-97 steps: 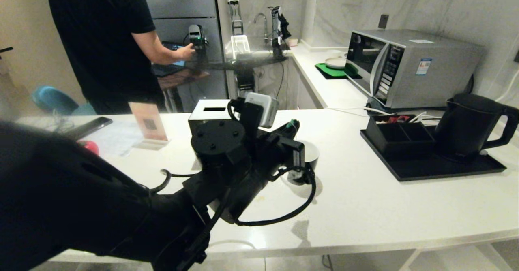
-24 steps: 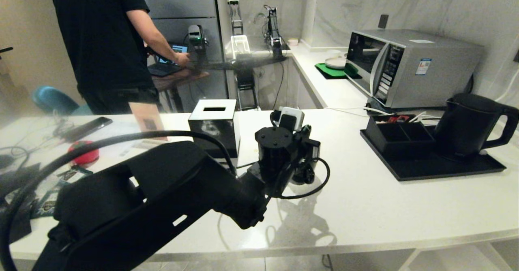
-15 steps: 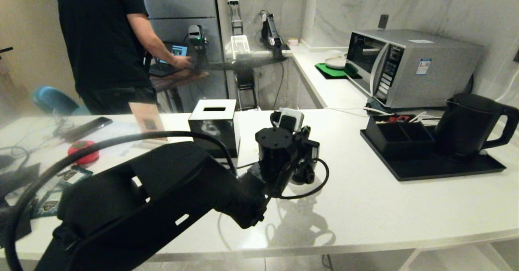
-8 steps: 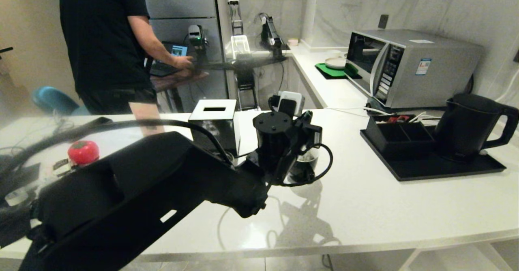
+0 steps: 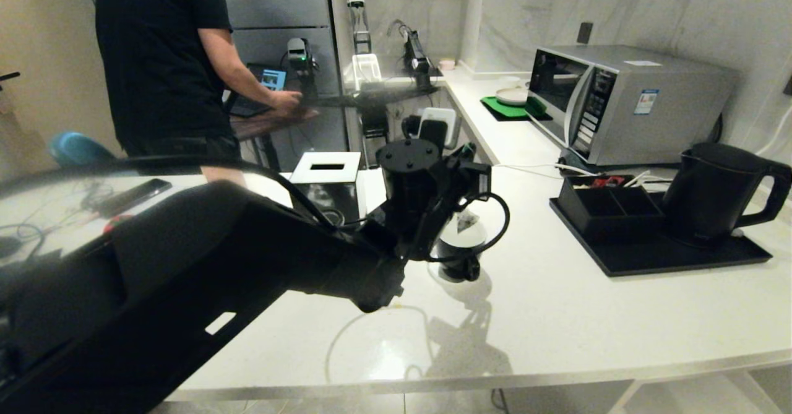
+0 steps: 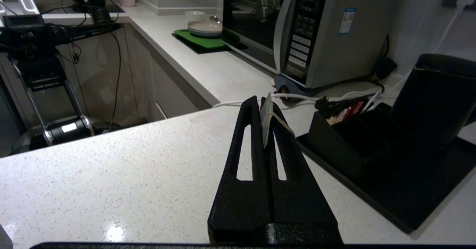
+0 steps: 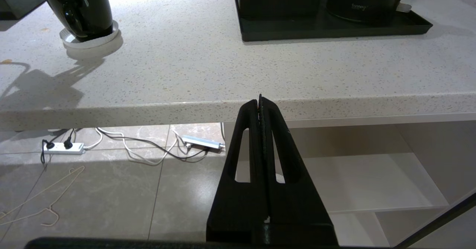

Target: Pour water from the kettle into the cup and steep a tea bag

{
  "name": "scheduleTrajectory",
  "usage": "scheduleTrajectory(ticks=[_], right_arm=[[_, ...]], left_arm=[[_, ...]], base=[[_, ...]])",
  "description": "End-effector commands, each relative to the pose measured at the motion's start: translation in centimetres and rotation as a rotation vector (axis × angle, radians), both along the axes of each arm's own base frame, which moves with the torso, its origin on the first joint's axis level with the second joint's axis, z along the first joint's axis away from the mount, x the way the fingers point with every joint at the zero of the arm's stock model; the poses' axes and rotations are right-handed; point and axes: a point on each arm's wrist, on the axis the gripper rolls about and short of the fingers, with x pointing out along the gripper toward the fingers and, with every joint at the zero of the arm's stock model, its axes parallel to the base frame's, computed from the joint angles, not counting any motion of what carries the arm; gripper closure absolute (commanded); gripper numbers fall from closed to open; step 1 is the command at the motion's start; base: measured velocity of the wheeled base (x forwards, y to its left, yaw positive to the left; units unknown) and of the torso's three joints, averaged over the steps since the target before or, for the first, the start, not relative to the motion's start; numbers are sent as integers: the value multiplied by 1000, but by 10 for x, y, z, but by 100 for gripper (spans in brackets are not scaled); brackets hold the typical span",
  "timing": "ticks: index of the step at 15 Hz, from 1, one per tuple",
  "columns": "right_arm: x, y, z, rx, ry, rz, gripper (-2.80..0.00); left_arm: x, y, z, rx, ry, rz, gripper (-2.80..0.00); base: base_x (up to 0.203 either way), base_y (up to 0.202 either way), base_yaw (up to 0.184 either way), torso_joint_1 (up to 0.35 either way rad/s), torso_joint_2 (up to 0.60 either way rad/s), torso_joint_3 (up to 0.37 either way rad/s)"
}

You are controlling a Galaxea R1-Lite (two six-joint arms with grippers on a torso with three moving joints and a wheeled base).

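Pale paper of the tea bag [image 6: 268, 119] sits pinched in the left gripper [image 6: 262, 105] fingers, directly above the cup [image 5: 459, 248] on the bench [image 5: 588, 315]; right gripper [image 7: 259, 102] closed empty below the bench edge.

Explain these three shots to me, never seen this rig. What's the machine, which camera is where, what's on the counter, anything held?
It is a wheeled robot with two arms, each ending in a two-finger gripper.

Head camera: looks down at a white counter. The big black shape is the left arm. Its left gripper hangs above the cup, a black mug on a coaster.

Left wrist camera: sits behind that gripper's fingers, which are shut on a tea bag.

Right wrist camera: the right gripper is shut, holds nothing, and is parked below the counter edge.

Also on the counter: a black tray carrying the kettle and a compartment box, a microwave behind, and a black tissue box. A person stands at a desk in the background.
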Motion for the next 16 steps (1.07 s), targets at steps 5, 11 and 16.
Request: scheduleTrajectory(ticks=[5,11,16], right_arm=[[0,0,0,0,-1,0,0],[0,0,0,0,-1,0,0],[0,0,0,0,-1,0,0]], left_arm=[[0,0,7,-15,-14,2,0],[3,-4,-8,4,6,-1,0],[7,-10,-32,34,36,-2,0]], base=[[0,0,0,0,0,0],[0,0,0,0,0,0],[0,0,0,0,0,0]])
